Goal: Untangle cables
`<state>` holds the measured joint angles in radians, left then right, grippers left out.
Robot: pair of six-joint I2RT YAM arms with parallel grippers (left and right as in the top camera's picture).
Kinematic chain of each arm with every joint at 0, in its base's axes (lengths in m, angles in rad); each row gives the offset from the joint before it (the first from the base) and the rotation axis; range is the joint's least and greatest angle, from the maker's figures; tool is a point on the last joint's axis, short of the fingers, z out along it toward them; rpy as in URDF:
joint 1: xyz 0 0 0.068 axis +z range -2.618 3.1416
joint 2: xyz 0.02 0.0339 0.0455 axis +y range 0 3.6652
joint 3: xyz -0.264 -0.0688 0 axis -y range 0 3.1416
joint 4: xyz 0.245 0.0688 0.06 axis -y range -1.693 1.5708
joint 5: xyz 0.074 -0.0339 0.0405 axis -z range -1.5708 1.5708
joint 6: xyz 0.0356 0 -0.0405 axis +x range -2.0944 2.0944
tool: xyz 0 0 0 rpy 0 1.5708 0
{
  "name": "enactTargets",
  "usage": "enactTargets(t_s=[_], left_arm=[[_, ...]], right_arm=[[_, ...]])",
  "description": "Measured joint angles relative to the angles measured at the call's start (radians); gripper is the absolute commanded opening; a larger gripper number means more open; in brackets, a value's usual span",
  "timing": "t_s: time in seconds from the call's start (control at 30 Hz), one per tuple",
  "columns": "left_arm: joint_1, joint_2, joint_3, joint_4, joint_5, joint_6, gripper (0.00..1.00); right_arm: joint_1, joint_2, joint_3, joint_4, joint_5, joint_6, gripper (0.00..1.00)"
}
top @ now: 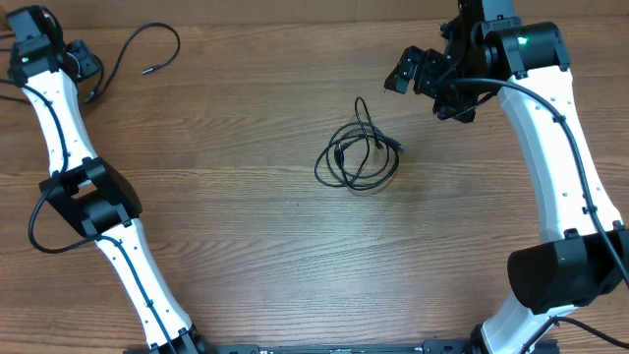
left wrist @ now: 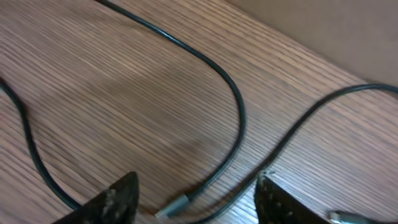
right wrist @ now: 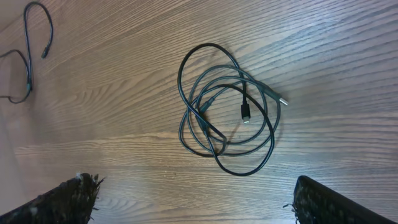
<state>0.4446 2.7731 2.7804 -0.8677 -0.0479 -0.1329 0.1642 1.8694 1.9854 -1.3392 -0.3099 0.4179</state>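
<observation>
Left gripper (left wrist: 196, 200) fingers, nearest the lens in the left wrist view, stand parted and hold nothing. The silver plug (left wrist: 176, 206) of a loose strand (left wrist: 236, 106) lies on the table (top: 246, 265) between them, gripped by neither. Right gripper (right wrist: 199, 202) jaws stand fully wide and empty, hovering above the knotted coil (right wrist: 227, 109). In the overhead view the coil rests near table centre, with the loose strand well apart at its 10 o'clock and the right arm's fingers near its 1 o'clock. Judged step: drawing a further cable out of the coil. It is best begun at a free end, such as the silver tip (right wrist: 281, 101) at the coil's 3 o'clock in the right wrist view. Pinch close to the plug and lead it out along its own loop, not across it, so the knot slackens rather than tightens.
</observation>
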Motion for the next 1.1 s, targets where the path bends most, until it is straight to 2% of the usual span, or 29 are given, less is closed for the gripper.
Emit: enactTargets(t_s=[0.1,0.23,0.37,0.5,0.73,0.87,1.03,1.1], left_arm=[[0.0,0.0,-0.038,0.01,-0.021,0.028,0.54],[0.0,0.0,-0.082,0.047,-0.009,0.072,0.63],[0.0,0.0,-0.108,0.098,0.03,0.13,0.6],[0.0,0.0,-0.13,0.137,0.068,0.168,0.64],[0.002,0.011,-0.157,0.15,0.106,0.196,0.61],[0.009,0.027,-0.158,0.13,0.12,0.197,0.55],[0.035,0.042,-0.158,0.111,0.158,0.213,0.54],[0.045,0.042,-0.158,0.108,0.165,0.215,0.48]], right_arm=[[0.0,0.0,0.0,0.001,0.0,0.0,1.0],[0.0,0.0,0.0,0.0,0.0,0.0,1.0],[0.0,0.0,0.0,0.0,0.0,0.0,1.0],[0.0,0.0,0.0,0.001,0.0,0.0,1.0],[0.0,0.0,0.0,0.0,0.0,0.0,1.0],[0.0,0.0,0.0,0.0,0.0,0.0,1.0],[0.0,0.0,0.0,0.001,0.0,0.0,1.0],[0.0,0.0,0.0,0.001,0.0,0.0,1.0]])
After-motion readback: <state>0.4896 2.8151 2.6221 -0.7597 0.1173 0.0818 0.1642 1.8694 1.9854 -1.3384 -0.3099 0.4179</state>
